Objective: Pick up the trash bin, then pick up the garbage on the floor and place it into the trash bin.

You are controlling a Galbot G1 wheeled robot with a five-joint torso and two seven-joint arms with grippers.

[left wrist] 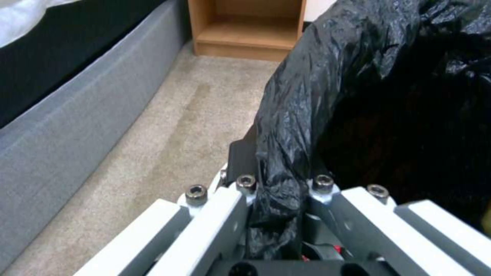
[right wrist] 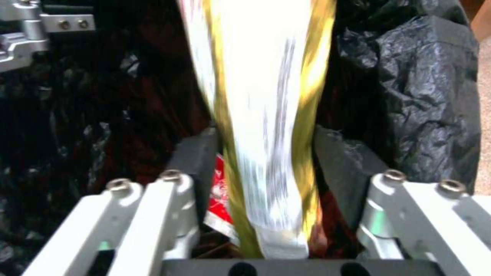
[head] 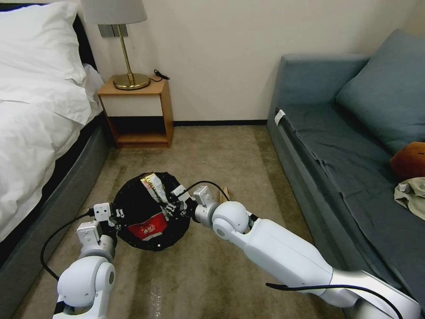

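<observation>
Trash bin point(head: 150, 212): standing on the carpet point(head: 212, 150), between the bed point(head: 35, 133) on the robot's left and the blue sofa point(head: 345, 146) on its right. Mouth faces up toward the head camera; black liner bag point(left wrist: 317, 88) folded over the rim.

Inside the bin: red-and-white wrapper point(head: 147, 229) lying low near the side closest to the robot. Gold snack wrapper point(head: 152, 184) stands up from the mouth on the far side, silver inner face showing, its lower end leading down to the right gripper.

Right gripper point(head: 173, 204): reaches in over the bin's right rim. In the right wrist view the gold wrapper runs straight between the two dark finger pads point(right wrist: 197, 161), which stand a little apart on either side of it. Jaws part-way apart; cannot tell whether they press the wrapper or it hangs loose between them. Red wrapper visible just below the left pad there.

Left gripper point(head: 116, 218): at the bin's left rim. The left wrist view shows bag-covered rim bunched between the fingers, one finger outside the wall, the other inside. Clamped on the rim, steadying the bin.

Further out: wooden nightstand point(head: 137, 110) with a brass lamp point(head: 126, 48) against the far wall. Tan scrap point(head: 226, 191) on the carpet just behind the right wrist, mostly hidden.
</observation>
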